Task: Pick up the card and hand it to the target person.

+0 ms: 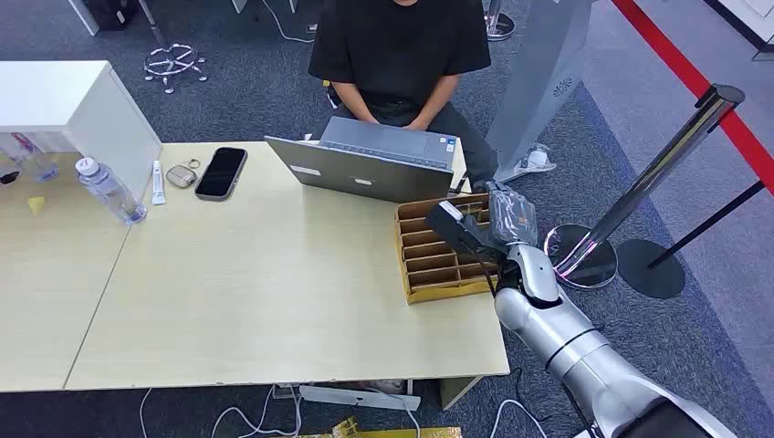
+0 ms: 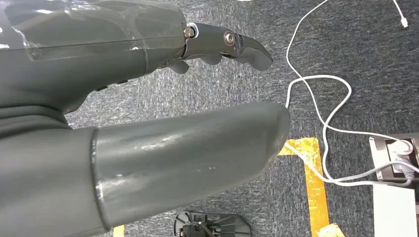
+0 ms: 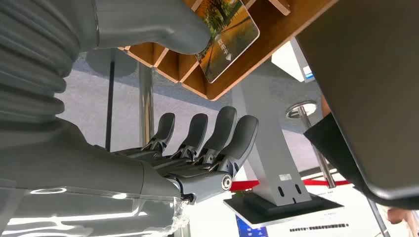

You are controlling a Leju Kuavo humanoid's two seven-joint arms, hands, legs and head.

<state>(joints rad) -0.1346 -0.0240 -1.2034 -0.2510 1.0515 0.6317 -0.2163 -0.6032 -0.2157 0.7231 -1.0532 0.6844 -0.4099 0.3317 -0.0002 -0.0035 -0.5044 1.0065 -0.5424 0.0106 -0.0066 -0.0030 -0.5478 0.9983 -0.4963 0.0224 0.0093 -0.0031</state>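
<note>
Card (image 3: 228, 39), picture-faced, sits in a slot of the brown compartment box (image 1: 429, 265) at the table's (image 1: 274, 310) right edge, beside the open laptop (image 1: 374, 160) where your target person (image 1: 402, 46) sits. Your right hand (image 1: 475, 233) hovers over that box; in the right wrist view its thumb tip lies against the card while the darker fingers (image 3: 207, 143) stay spread apart, well clear of it, gripping nothing. Your left hand (image 2: 148, 98) hangs over carpet and white cables (image 2: 321, 113), fingers apart, holding nothing.

The head view looks steeply down on the table (image 1: 274, 301); both wrist views sit close behind their hands, the left facing floor.
</note>
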